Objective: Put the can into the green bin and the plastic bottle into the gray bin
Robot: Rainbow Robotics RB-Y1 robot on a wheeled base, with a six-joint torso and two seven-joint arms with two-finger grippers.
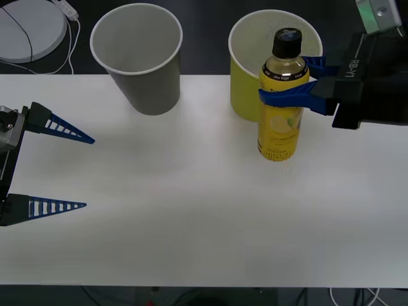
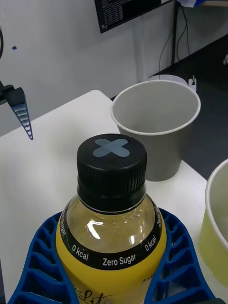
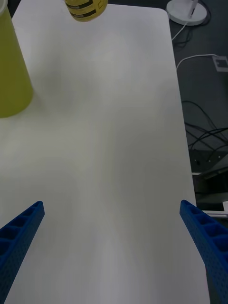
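Right hand (image 1: 288, 81) clamped around plastic bottle (image 1: 280, 121) beside green bin (image 1: 245, 70); gray bin (image 1: 137, 54) empty; left hand (image 1: 86, 172) spread wide.

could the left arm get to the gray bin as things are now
Probably yes. The left gripper sits open at the table's left edge, and bare tabletop lies between it and the gray bin. The right gripper holds the bottle off by the green bin.

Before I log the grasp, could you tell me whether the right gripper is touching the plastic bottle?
Touching: in the right wrist view, the right gripper's blue fingers press both sides of the plastic bottle.
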